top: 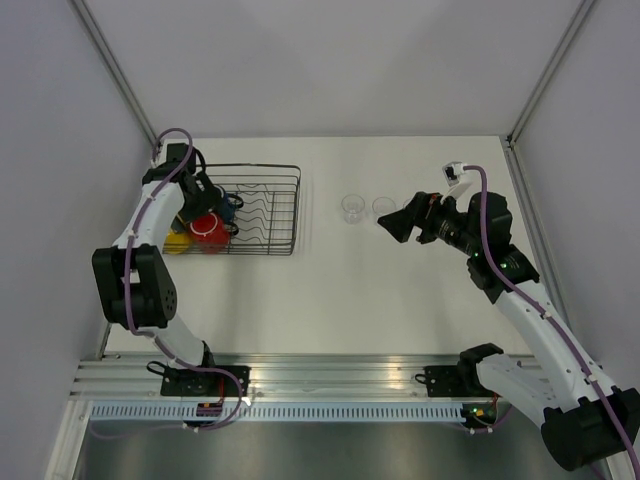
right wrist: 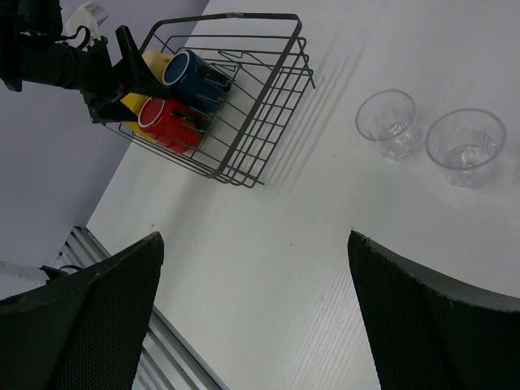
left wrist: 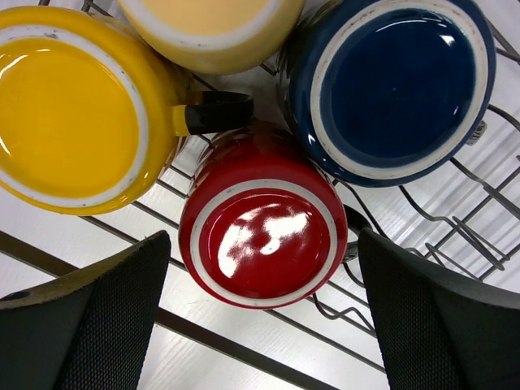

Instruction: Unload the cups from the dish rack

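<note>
My left claw hangs spread wide over the upturned glossy red ceramic mug in the black wire dish rack at the counter's far-left corner, my right claw is spread and empty, and closing off-centre could clip the dark blue mug crowding it.

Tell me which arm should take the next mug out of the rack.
Left. The left hand, open, hangs directly over the red mug in the dish rack. The right hand, also open, sits near the three tumblers, away from the rack.
</note>
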Tool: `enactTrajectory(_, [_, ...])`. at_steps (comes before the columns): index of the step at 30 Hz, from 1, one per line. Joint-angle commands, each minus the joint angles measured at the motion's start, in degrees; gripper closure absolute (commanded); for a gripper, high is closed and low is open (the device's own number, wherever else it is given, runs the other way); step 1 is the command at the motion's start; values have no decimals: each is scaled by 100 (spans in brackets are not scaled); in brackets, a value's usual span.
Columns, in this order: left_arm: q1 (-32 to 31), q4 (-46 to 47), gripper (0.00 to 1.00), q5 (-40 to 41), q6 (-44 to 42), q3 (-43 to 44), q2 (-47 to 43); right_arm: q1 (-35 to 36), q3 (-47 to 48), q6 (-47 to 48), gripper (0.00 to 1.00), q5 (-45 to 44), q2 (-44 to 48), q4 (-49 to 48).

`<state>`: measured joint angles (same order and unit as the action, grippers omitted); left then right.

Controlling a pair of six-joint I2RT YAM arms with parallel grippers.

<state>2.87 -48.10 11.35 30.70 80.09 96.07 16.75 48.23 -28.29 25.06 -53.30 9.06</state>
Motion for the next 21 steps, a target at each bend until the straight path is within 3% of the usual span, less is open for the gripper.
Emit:
enactTrajectory(1, [11, -16, 2, -98, -99, 129, 104, 12, -15, 113, 2, 87, 127, -80])
enactTrajectory(21, [20, 178, 1, -213, -38, -161, 711, 12, -147, 184, 2, 175, 135, -194])
